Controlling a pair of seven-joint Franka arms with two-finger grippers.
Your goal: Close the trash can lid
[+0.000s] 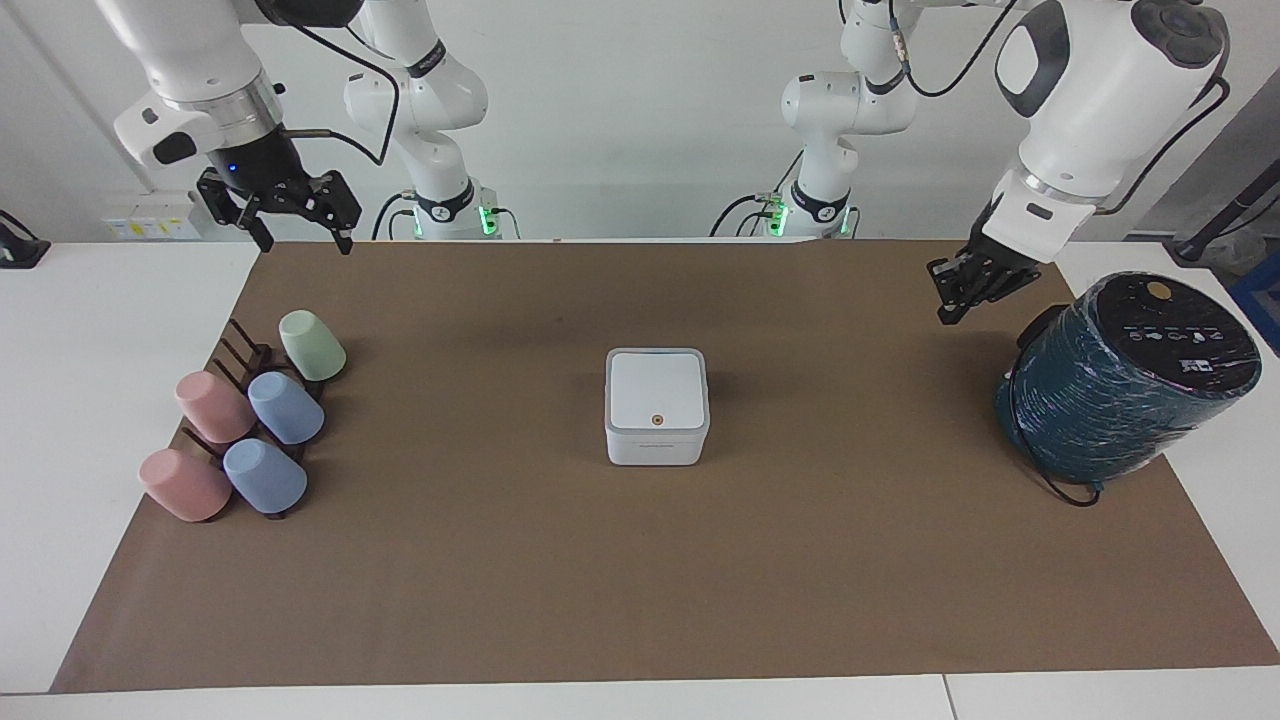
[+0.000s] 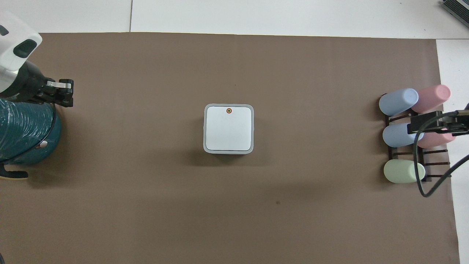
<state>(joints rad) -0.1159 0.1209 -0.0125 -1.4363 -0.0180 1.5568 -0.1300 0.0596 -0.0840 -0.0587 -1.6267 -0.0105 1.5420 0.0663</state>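
Note:
The small white trash can [image 1: 656,440] stands in the middle of the brown mat. Its lid [image 1: 656,388] lies flat on top, closed, with the orange dot showing; the lid also shows in the overhead view [image 2: 229,128]. My left gripper [image 1: 945,305] is shut and empty. It hangs in the air over the mat beside the teal appliance, well away from the can, and also shows in the overhead view [image 2: 66,94]. My right gripper [image 1: 305,238] is open and empty and waits raised at the right arm's end of the table, over the cup rack [image 2: 416,124].
A large dark teal cylindrical appliance [image 1: 1125,375] with a cable lies at the left arm's end of the table. A dark rack [image 1: 245,355] with several pastel cups [image 1: 285,408] sits at the right arm's end. The brown mat [image 1: 640,580] covers most of the table.

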